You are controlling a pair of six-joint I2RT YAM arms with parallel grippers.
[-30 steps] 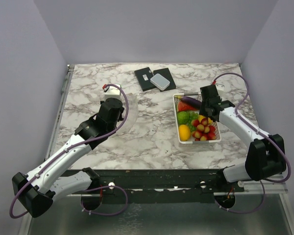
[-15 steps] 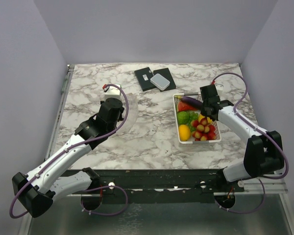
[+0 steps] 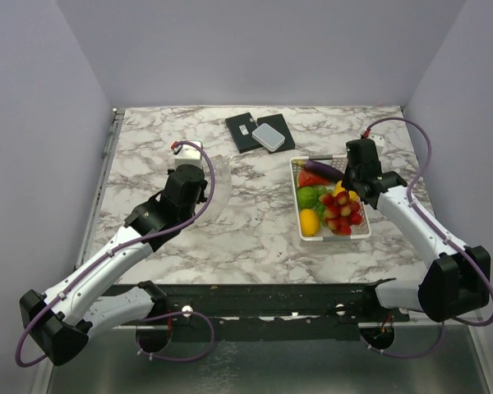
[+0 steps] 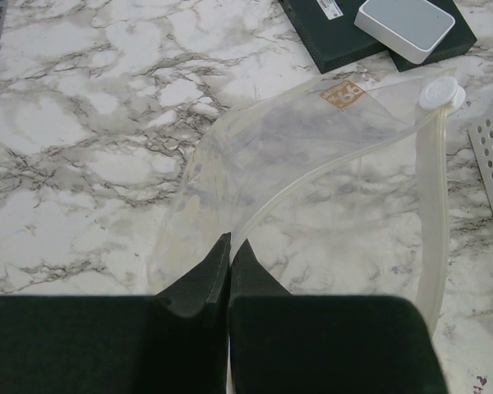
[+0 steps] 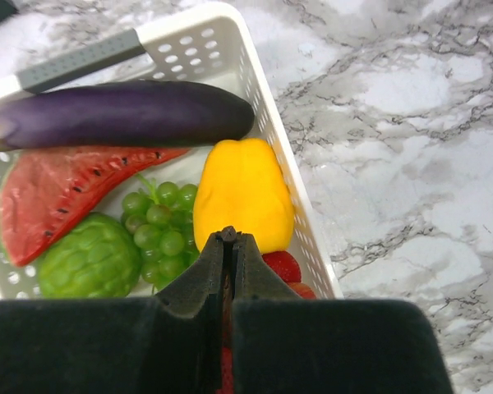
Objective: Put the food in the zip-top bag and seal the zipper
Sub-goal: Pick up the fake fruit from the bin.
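The clear zip-top bag (image 4: 312,164) is held up over the marble, left of the basket (image 3: 218,185). Its zipper (image 4: 329,185) runs from my left fingers to a white slider (image 4: 441,93). My left gripper (image 4: 229,242) is shut on the bag's zipper edge. The food sits in the white basket (image 5: 205,33): purple eggplant (image 5: 123,113), watermelon slice (image 5: 66,189), green grapes (image 5: 156,226), a yellow fruit (image 5: 241,193), red strawberries (image 5: 281,264). My right gripper (image 5: 228,238) is over the basket, shut on a thin stem with red under the fingers, the strawberries (image 3: 345,215).
A bumpy green fruit (image 5: 90,264) and a second yellow fruit (image 3: 310,222) also lie in the basket (image 3: 335,239). Black flat pads with a pale grey box (image 3: 269,136) lie at the back, also in the left wrist view (image 4: 403,20).
My right gripper has risen a little, the strawberries moving with it. The left arm and the bag have not moved.
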